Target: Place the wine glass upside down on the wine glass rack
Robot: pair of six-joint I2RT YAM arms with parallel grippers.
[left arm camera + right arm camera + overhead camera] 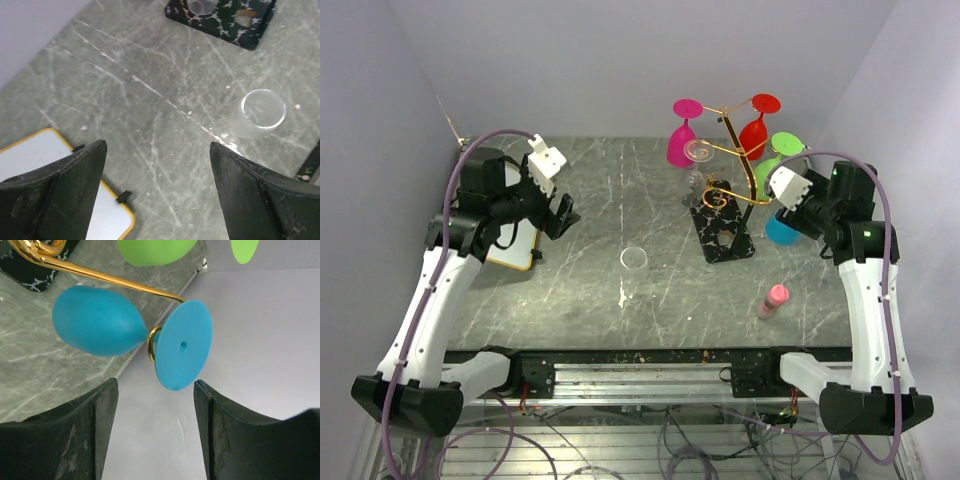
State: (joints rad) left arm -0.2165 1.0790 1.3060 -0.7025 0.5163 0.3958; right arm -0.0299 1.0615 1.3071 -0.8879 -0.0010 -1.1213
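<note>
Hanging blue glass, right claw parted just short of it

You had the wine glass (95, 322), the blue one, hanging with its stem in a gold loop (151, 342) of the wine glass rack (725, 238), on the rack's 3 o'clock side. Your right gripper (155, 382) stood just short of the foot, jaws partly apart with nothing between the pads. Your left gripper (157, 144) hung wide and empty at 9 o'clock over the table (620, 200). The glass looked like light, stiff, smooth plastic, so it was probably slick and easily set swinging. If you needed to retake it, the stem next to the bowl was the safer hold. The thin foot would likely twist in the pads.
</note>
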